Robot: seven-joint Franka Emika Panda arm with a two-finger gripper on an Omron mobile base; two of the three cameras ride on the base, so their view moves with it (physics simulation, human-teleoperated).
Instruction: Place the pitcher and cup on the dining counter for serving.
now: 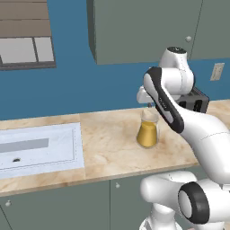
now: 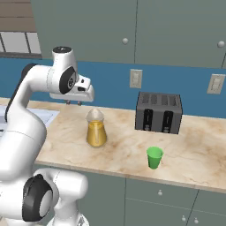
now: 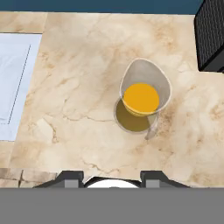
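Note:
The pitcher (image 1: 147, 132) (image 2: 96, 132), clear glass with orange liquid, stands upright on the marble counter (image 1: 108, 143). My gripper (image 2: 73, 103) (image 1: 148, 104) hangs above it and a little in front and to its left, pointing down, open with nothing between its fingers. Looking straight down, the hand view has the pitcher (image 3: 142, 98) above the gripper (image 3: 113, 177), its handle toward the lower right. The small green cup (image 2: 154, 157) stands near the counter's front edge, right of the pitcher. The dining counter is out of view.
A dark toaster (image 2: 159, 112) (image 3: 212, 35) sits at the back right against the blue wall. A white sink (image 1: 36, 148) (image 3: 13, 83) lies left of the pitcher. Grey-green cabinets (image 1: 143, 27) hang overhead.

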